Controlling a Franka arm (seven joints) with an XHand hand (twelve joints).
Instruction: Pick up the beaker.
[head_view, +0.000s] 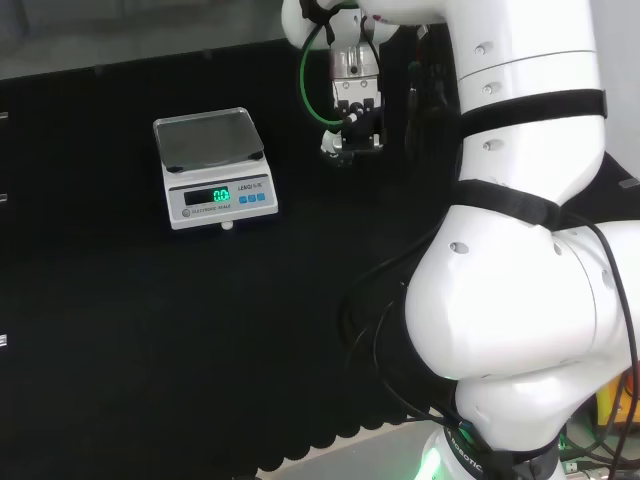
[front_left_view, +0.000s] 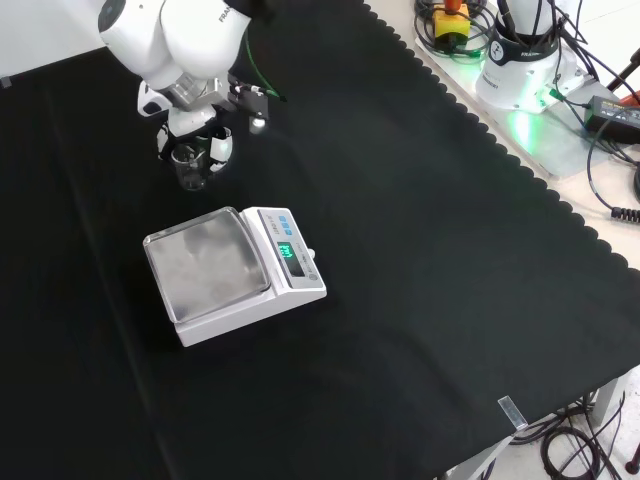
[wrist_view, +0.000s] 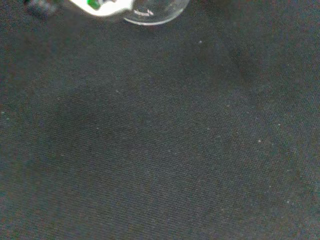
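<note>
Landmark: I take the scale (front_left_view: 232, 273) on the black counter (front_left_view: 420, 300) as my reference.
Beaker: a small clear beaker (front_left_view: 190, 167) stands just beyond the scale's far edge in the front view; its rim also shows in the wrist view (wrist_view: 155, 12).
Hand: my hand (front_left_view: 195, 140) sits right over the beaker, white parts down on either side of it.
Fingers: I cannot tell whether they are curled round the glass or merely beside it.
Step in hand, as I judge it: closing on the beaker before lifting.
How I would do it well: keep the beaker centred between the fingers, close evenly, then lift straight up, away from the scale.
Risk: clear glass can tip if one side touches first.
</note>
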